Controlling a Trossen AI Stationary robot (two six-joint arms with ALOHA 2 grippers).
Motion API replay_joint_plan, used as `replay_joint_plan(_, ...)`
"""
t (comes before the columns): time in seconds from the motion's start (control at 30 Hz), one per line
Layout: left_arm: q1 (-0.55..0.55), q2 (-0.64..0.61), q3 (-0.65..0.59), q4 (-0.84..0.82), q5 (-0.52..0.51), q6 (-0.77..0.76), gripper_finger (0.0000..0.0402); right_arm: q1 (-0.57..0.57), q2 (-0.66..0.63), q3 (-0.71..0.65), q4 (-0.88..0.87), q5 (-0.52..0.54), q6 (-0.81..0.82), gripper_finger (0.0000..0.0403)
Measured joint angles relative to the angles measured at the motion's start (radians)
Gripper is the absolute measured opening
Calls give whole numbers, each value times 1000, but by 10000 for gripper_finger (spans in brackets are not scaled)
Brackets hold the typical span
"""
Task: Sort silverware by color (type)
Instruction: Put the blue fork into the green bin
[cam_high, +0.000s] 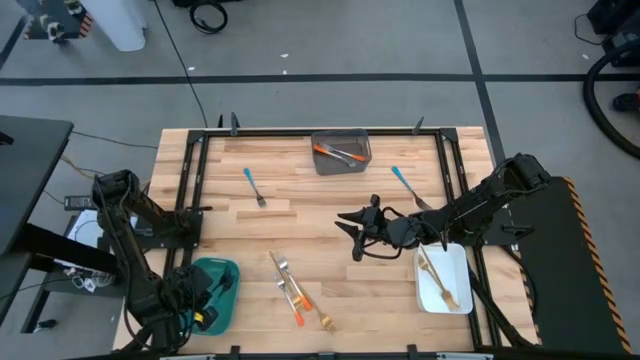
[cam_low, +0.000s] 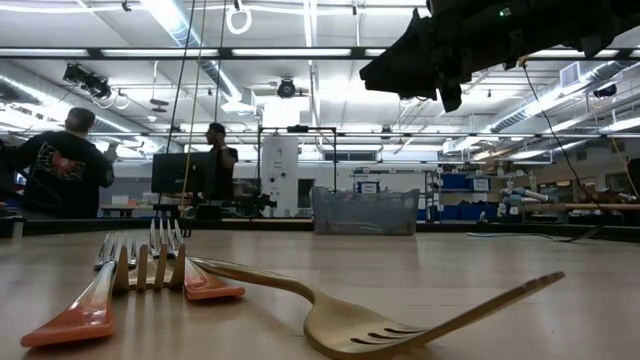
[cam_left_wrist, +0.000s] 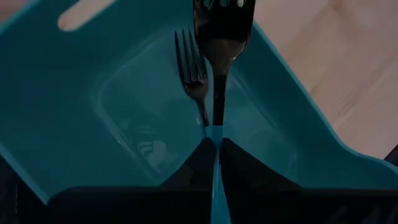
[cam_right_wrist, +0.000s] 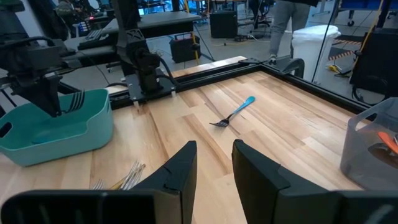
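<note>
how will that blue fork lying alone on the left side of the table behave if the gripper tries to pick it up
The blue-handled fork looks slim and lies flat on the wood table, so it probably slides or spins when nudged. It likely stays stiff and light once lifted. The thin handle may pivot between the fingers unless gripped squarely.

The floor (cam_high: 330, 60) is grey with dark lines across it. Long bright lights (cam_low: 190, 30) hang from the ceiling. Two people (cam_low: 60, 165) stand far back near a dark screen (cam_low: 185, 172), and blue boxes (cam_low: 462, 182) fill some shelves
</note>
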Motion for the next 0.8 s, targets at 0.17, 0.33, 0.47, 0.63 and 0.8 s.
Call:
replay_joint_plan(0.17, 0, 0, -10, 22, 7, -8, 29, 0, 0, 0, 0, 0, 0, 109)
replay_joint_plan(0.33, 0, 0, -10, 17, 8, -28, 58, 0, 0, 0, 0, 0, 0, 109)
replay_joint_plan(0.47, 0, 0, -10, 11, 8, -31, 100, 0, 0, 0, 0, 0, 0, 109)
replay_joint_plan(0.63, 0, 0, -7, 6, 23, -26, 137, 0, 0, 0, 0, 0, 0, 109)
replay_joint_plan(0.8, 3, 0, 9, 3, 48, -5, 144, 0, 0, 0, 0, 0, 3, 109)
